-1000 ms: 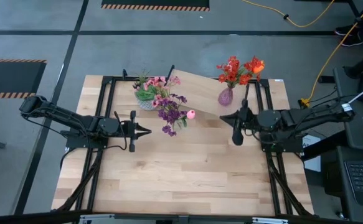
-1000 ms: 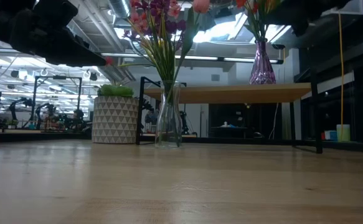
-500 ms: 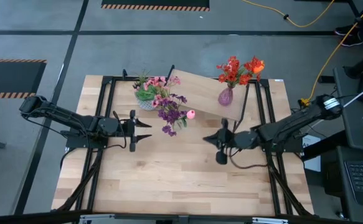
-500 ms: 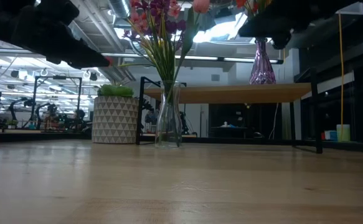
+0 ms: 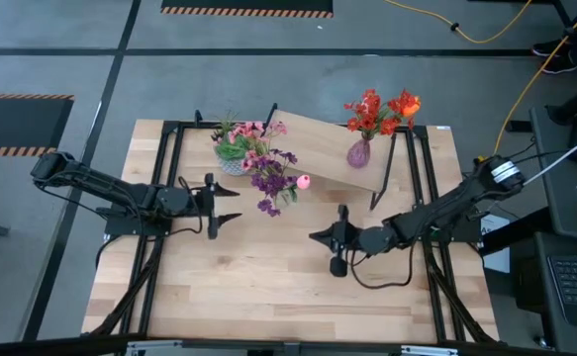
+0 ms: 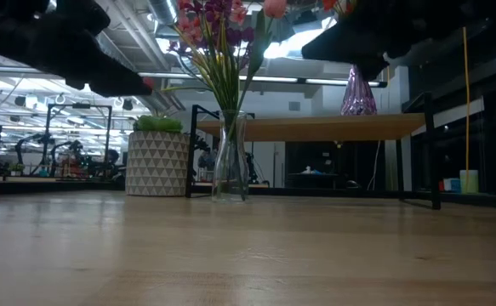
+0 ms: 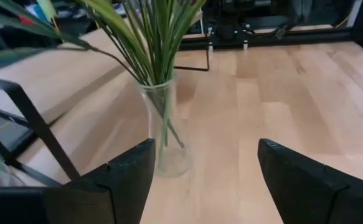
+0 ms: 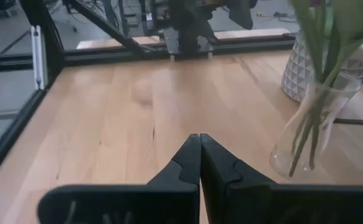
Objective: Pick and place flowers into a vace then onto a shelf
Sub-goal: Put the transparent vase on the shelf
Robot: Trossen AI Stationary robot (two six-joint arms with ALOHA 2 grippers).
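Observation:
A clear glass vase (image 7: 162, 134) holds pink and purple flowers (image 5: 273, 178) and stands on the table in front of the shelf (image 5: 323, 148). My left gripper (image 5: 231, 206) hovers open just left of this vase, and its fingers (image 7: 122, 180) touch nothing. A purple vase (image 5: 358, 153) with red-orange flowers (image 5: 379, 111) stands on the shelf. My right gripper (image 5: 315, 237) is shut and empty over the middle of the table, to the near right of the clear vase (image 8: 302, 146).
A green plant in a white patterned pot (image 5: 232, 158) stands behind the clear vase at the far left. Black frame rails (image 5: 159, 247) run along both table sides. The near half of the tabletop (image 5: 268, 297) is bare wood.
My left gripper has opened where it stands beside the clear vase. My right gripper has moved away from the shelf, toward the table's left and near edge, out over the middle of the table. The vases and flowers have stayed put.

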